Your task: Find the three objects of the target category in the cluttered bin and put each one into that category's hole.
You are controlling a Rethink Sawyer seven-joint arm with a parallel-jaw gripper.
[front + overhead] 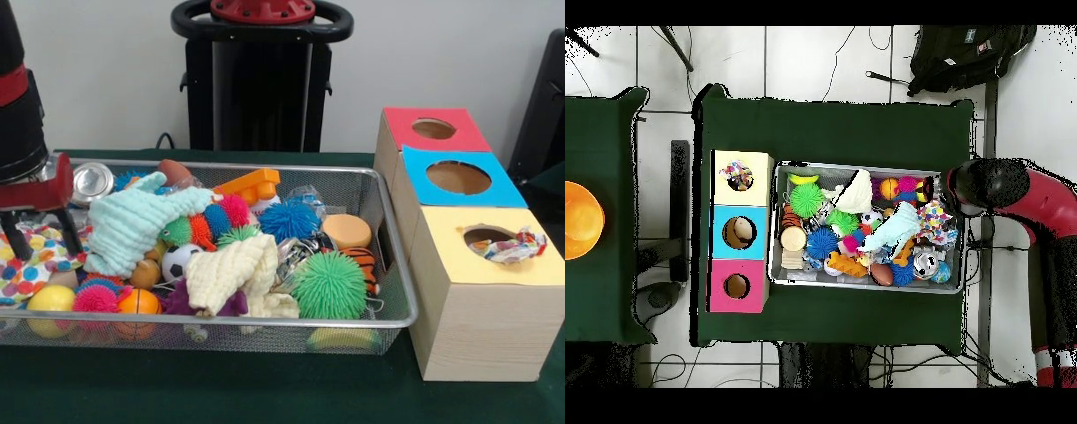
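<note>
The wire mesh bin (265, 321) holds a heap of toys and also shows in the overhead view (865, 284). One polka-dot cloth (25, 267) lies at its left end in the front view, its right end in the overhead view (935, 222). My gripper (40, 238) stands over this cloth, open, its black fingers (69, 231) reaching down on either side of it. Another polka-dot cloth (510, 246) is stuffed in the yellow box's hole (484, 234), partly sticking out; it also shows in the overhead view (739, 177). No third polka-dot cloth shows.
A mint-green cloth (132, 223) and a cream cloth (231, 276) lie on the toys mid-bin, among spiky balls and small balls. The blue-topped box (457, 178) and red-topped box (433, 129) stand behind the yellow one. My arm (1005, 190) comes in over the bin's end.
</note>
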